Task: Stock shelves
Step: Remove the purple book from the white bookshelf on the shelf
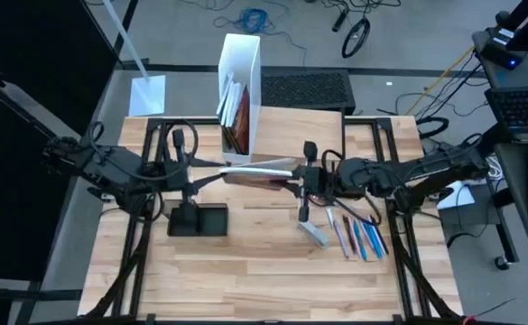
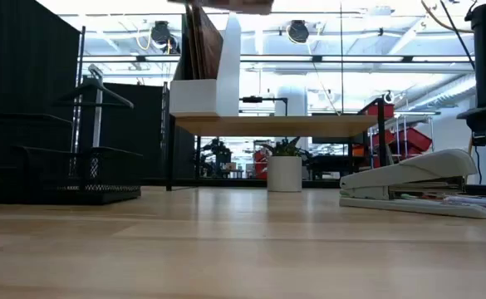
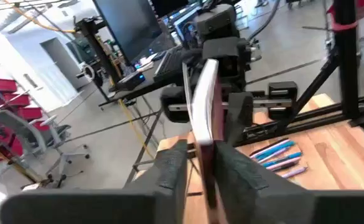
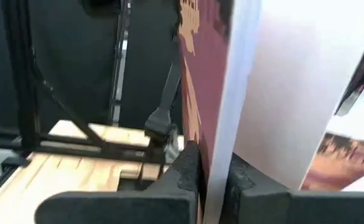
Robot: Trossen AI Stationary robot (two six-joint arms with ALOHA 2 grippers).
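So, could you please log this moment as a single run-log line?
left hand: shut on book | right hand: shut on book | book: held above table between both | shelves: file box on top

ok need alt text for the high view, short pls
Seen from above, the left gripper and right gripper hold a thin book between them over a wooden table. Behind stands a light-wood desk riser with a white magazine file box; pens and a stapler lie right.
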